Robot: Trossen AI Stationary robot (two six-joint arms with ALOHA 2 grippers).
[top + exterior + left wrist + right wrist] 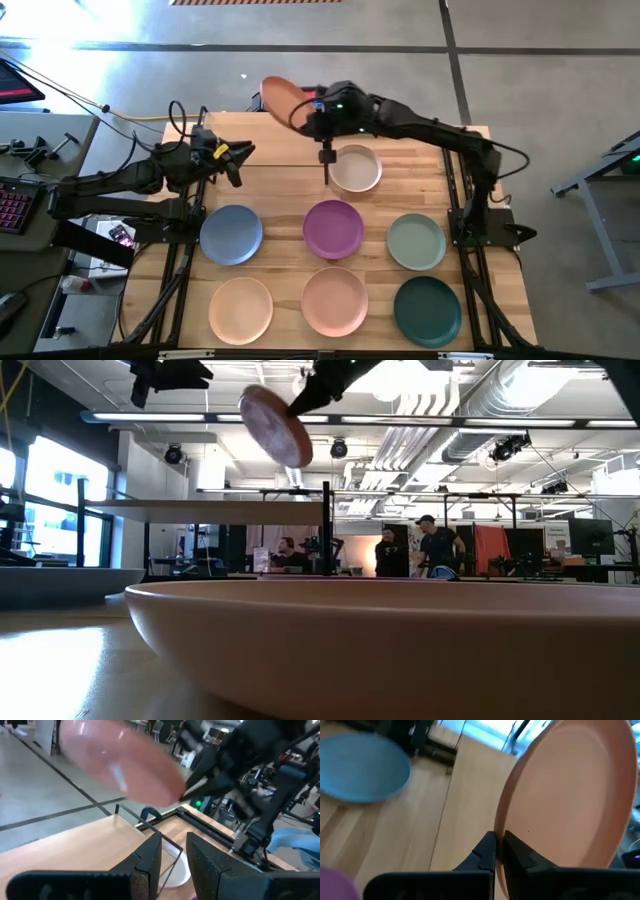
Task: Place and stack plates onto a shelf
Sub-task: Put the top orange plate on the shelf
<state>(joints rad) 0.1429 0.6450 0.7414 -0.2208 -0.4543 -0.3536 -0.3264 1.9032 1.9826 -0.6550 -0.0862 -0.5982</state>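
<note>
From overhead I see my right gripper (pixel 304 112) clamped on the rim of the orange plate (pixel 283 100), held tilted in the air at about 12 o'clock over the table (pixel 265 270). My right wrist camera confirms it: the two fingers (pixel 487 851) are pinched together on the plate's edge, its face filling that picture. In the low view the same plate (pixel 276 426) hangs on a slant above the shelf (pixel 205 509), apart from it, with the gripper (pixel 300 405) gripping its upper edge.

My left gripper (pixel 243 152) hovers at about 10 o'clock, pointing toward the centre. Its fingers (pixel 147 862) stand a little apart with nothing between them, and past them I see the orange plate (pixel 120 765) in the right gripper, tilted above the shelf's board.

The shelf (pixel 280 150) spans the far part of the table from 11 to 12 o'clock. The cream plate (pixel 356 167) sits just right of the shelf leg at about 1 o'clock. Below it the purple plate (pixel 333 228) lies at the centre, the blue plate (pixel 231 234) at 9 o'clock, the sage plate (pixel 416 241) at 3 o'clock. Along the near edge lie the peach plate (pixel 240 309) at 7 o'clock, the pink plate (pixel 335 300) at 6 o'clock and the teal plate (pixel 427 311) at 5 o'clock. All seven lie flat and apart from one another.

People (pixel 410 550) stand in the room far behind the table.
</note>
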